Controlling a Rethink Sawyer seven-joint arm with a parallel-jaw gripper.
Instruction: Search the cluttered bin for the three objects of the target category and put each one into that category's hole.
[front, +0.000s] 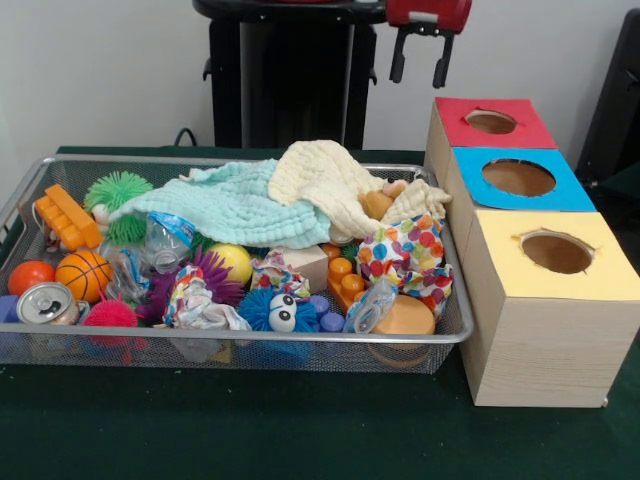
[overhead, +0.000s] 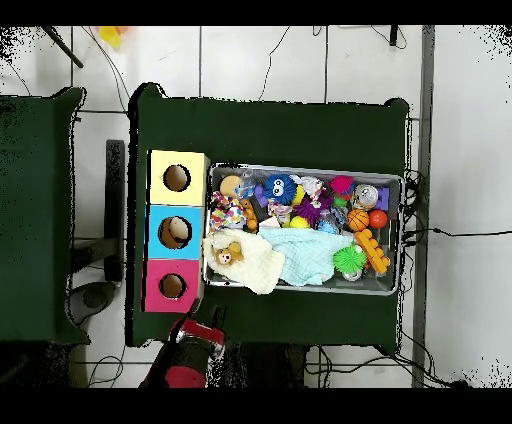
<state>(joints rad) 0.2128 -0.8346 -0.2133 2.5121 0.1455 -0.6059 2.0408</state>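
- The red and black arm is drawn back at the robot's side of the desk; in the front view only its red wrist and the end effector (front: 421, 58) show at the top edge, high above the desk and clear of everything on it.
- The end effector's two black fingers (front: 398, 55) hang downward with a clear gap between them, holding nothing.
- In the overhead view the arm sits at the desk's lower edge, just below the red box (overhead: 172, 285).
- The wire mesh bin (front: 250, 345) rests on the dark green desk (front: 300, 430), filled with clutter.
- A tan teddy bear (front: 378, 204) lies in the bin's far corner nearest the boxes, nestled in a cream cloth (front: 320, 180); a mint cloth (front: 225, 210) spreads beside it.
- Other clutter: a blue spiky ball with googly eyes (front: 275, 312), a small basketball (front: 83, 275), a green spiky ball (front: 118, 190), an orange toy brick (front: 68, 218), a tin can (front: 45, 303).
- Three wooden boxes stand in a row just beside the bin, each with a round hole: red, blue box (front: 520, 180) and yellow box (front: 555, 285).
- The floor around is white tile with cables.
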